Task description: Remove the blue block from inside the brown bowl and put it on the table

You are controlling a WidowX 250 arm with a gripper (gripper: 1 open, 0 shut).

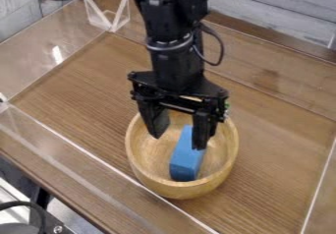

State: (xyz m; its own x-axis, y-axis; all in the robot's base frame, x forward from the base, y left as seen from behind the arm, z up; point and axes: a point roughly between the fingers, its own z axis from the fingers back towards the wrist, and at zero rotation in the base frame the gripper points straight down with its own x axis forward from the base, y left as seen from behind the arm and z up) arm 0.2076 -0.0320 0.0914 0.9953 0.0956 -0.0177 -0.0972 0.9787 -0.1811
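Note:
The blue block (187, 160) lies inside the brown bowl (147, 167), leaning against its near right side. The bowl rests on the table (79, 86) toward the front. My gripper (179, 130) hangs straight down over the bowl with its black fingers (202, 132) spread wide. The fingertips reach just inside the rim, above the far end of the block. Nothing is between them and they do not touch the block.
Low clear acrylic walls (46, 145) border the tabletop on the left and front. A clear triangular stand (108, 17) sits at the back left. Bare wood stretches to the left and right of the bowl.

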